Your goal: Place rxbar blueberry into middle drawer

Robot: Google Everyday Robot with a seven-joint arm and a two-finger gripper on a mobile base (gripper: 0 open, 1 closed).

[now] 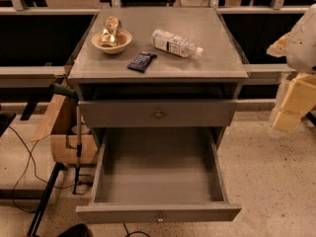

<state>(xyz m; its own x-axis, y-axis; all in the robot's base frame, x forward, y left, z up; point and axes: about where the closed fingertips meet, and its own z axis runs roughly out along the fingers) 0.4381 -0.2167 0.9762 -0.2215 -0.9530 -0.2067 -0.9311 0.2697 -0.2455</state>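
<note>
Nearest is the middle drawer (197, 213), pulled fully out toward the camera, with a small round brass knob (159, 216) at the centre of its flat grey front; its deep grey tray lies bare; above and behind it sits another grey drawer (123, 113), pushed in, with its own knob in the middle; to the left of the cabinet, on the floor side, stand a brown cardboard box (66, 142) and a thin dark pole (78, 152), with black cables trailing over the speckled floor

On the cabinet top (212, 58) the rxbar blueberry (142, 61) lies flat close to the front edge, a little left of centre, dark wrapper up and turned at a slant; it touches nothing else; behind it to the left a cream bowl (123, 42) holds a crumpled gold can (110, 31); to the right a clear water bottle (175, 43) lies on its side, cap pointing right

The gripper (295, 102) hangs at the right edge of the view (cream-coloured, partly cut off), beside the cabinet and higher than its top, well apart from the bar; whether it is open or closed I cannot tell
</note>
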